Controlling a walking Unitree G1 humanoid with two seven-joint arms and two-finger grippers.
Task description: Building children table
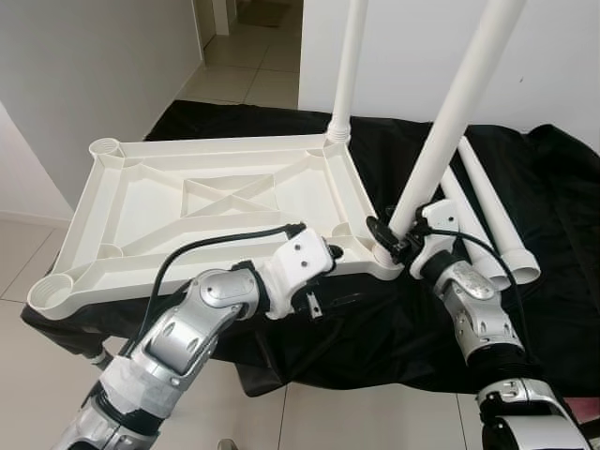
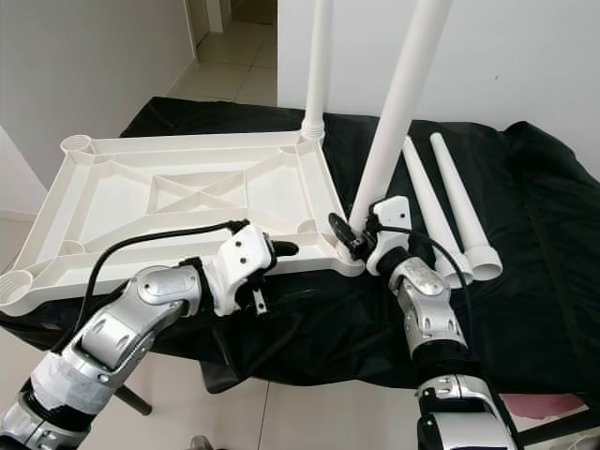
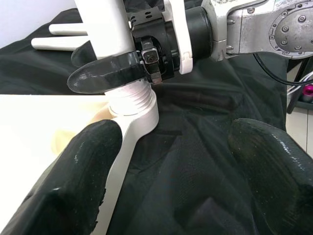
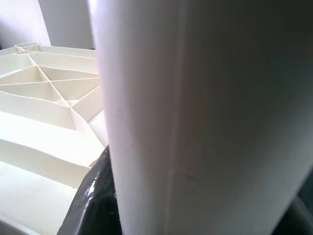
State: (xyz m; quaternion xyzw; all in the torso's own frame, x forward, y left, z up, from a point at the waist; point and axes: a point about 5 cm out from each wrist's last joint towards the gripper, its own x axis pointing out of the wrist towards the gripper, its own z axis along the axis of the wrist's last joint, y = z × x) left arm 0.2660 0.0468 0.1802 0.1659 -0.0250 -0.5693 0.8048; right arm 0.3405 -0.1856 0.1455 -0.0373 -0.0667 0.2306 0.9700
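White ribbed tabletop (image 1: 225, 202) laid upside down; leg (image 1: 448, 122) clamped by right pincer (image 1: 392, 236) at corner socket; left pincer (image 1: 330, 255) held apart.

Tabletop (image 1: 197, 202): underside up, on the cloth (image 1: 375, 328), left of centre.
Far-right corner: one leg (image 1: 347, 66) standing upright in its socket.
Near-right corner: second leg (image 1: 459, 103), tilted, foot at the socket.
Loose legs (image 1: 497, 220): two, side by side on the cloth, right of the tabletop.
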